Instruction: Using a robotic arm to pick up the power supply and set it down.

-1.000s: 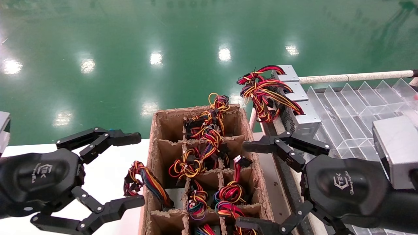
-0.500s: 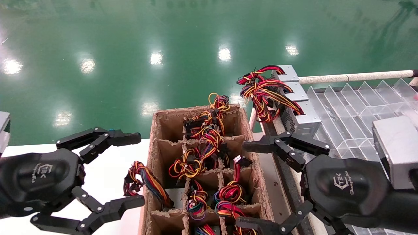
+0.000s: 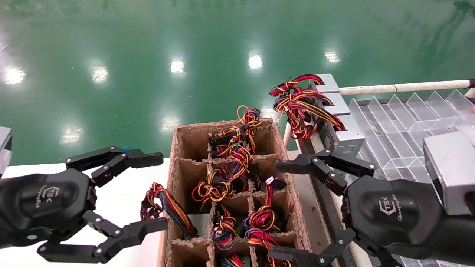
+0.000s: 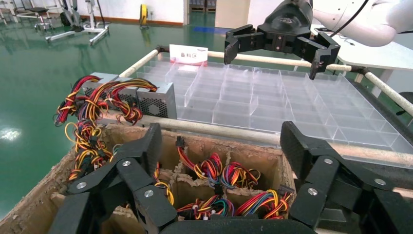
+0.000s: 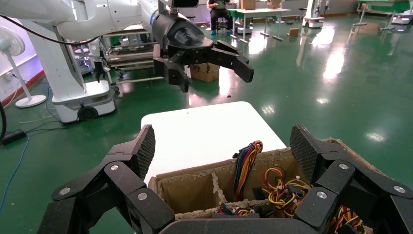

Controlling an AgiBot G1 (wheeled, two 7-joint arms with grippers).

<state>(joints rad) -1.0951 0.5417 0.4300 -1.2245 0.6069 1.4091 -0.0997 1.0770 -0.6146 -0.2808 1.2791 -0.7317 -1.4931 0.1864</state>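
The brown crate [image 3: 174,178] holds several power supplies, and mostly only their red, orange and yellow wire bundles show. One power supply in the left column shows a pale grey face [image 3: 198,223]. Its wire bundle [image 3: 163,202] drapes over the crate's left wall and also appears in the right wrist view [image 5: 246,163]. My left gripper [image 3: 159,192] is open beside that wall, with the draped bundle between its fingertips' span but untouched. My right gripper [image 3: 279,210] is open at the crate's right wall and holds nothing. Each wrist view shows its own gripper, left [image 4: 221,146] and right [image 5: 225,146], open above the crate.
Three grey boxes [image 3: 339,111] with big red-yellow wire bundles stand at the left end of a clear divided tray [image 3: 404,118], on the crate's right. A white table [image 3: 122,193] lies under my left gripper. Green floor lies beyond.
My left gripper has started to close slightly. The right gripper and the wires have not moved.
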